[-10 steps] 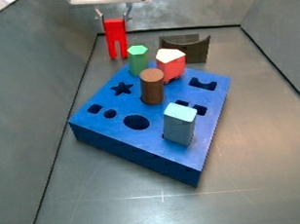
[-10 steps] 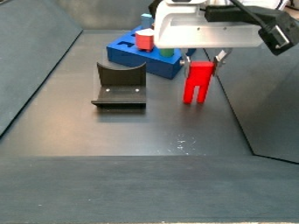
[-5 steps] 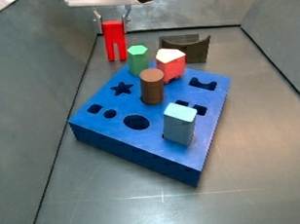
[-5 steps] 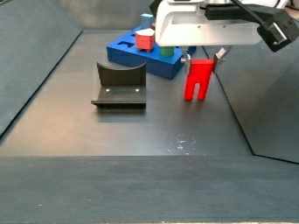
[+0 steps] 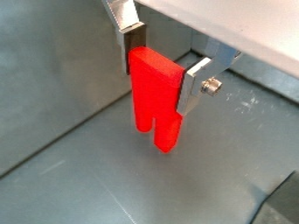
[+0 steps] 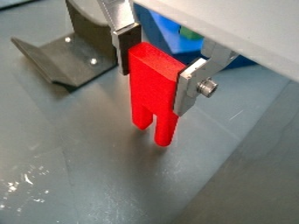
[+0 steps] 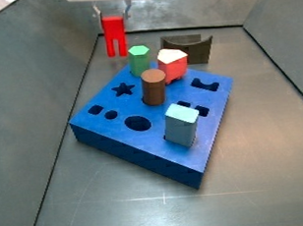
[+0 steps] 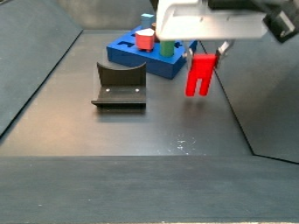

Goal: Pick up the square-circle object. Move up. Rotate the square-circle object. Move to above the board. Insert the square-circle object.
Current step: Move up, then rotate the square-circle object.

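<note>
The square-circle object (image 5: 155,96) (image 6: 153,92) is a tall bright-red block with a forked lower end. It hangs upright between my gripper's (image 5: 163,59) (image 6: 158,61) silver fingers, which are shut on its upper part in both wrist views. In both side views the red block (image 7: 114,33) (image 8: 201,73) is lifted clear of the grey floor. The board (image 7: 155,124) (image 8: 131,51) is a thick blue slab with star, round and other cut-outs; it lies apart from the gripper (image 7: 112,16) (image 8: 208,51).
On the board stand a brown cylinder (image 7: 153,86), a green peg (image 7: 139,58), a squat red block with a white top (image 7: 173,62) and a pale blue block (image 7: 182,123). The dark fixture (image 8: 118,86) (image 7: 189,48) (image 6: 68,58) stands on the floor beside the board. Grey walls enclose the floor.
The gripper has risen with the red block in it; the block's forked end has left the floor. Nothing else has moved.
</note>
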Controlling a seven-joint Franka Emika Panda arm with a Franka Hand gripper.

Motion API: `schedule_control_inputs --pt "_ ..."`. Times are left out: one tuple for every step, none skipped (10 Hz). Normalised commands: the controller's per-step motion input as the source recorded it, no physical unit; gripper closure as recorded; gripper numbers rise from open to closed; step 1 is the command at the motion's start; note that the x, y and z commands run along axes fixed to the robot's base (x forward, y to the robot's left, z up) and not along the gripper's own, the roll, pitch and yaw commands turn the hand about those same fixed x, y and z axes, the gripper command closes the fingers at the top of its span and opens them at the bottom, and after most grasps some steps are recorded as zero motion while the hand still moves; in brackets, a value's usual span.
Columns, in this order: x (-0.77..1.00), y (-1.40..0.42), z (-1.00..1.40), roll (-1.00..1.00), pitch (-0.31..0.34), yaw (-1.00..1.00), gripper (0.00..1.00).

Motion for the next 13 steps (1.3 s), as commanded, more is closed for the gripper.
schedule_control_inputs --pt "-0.02 0.00 0.59 0.00 0.023 -0.02 1.00" --pt "-0.02 0.00 0.38 0.00 0.027 -0.02 1.00" --pt "-0.01 0.00 0.21 0.00 0.031 -0.02 1.00" --pt "0.34 -0.30 1.00 0.00 0.000 0.00 1.00" --pt "0.33 -0.30 1.00 0.00 0.021 0.01 1.00" --pt "0.29 -0.27 1.00 -0.01 0.054 0.03 1.00" --pt "0.23 -0.20 1.00 -0.01 0.075 0.03 1.00" --pt "0.21 -0.19 1.00 -0.02 0.075 0.03 1.00" --pt "0.15 -0.14 0.87 -0.02 0.078 0.03 1.00" --pt "0.09 -0.08 0.65 -0.03 0.076 0.03 1.00" --pt "0.05 -0.05 0.48 -0.03 0.074 0.03 1.00" --pt "0.04 -0.04 0.37 -0.04 0.072 0.03 1.00" --pt "0.00 0.00 0.00 0.00 -0.012 -1.00 1.00"
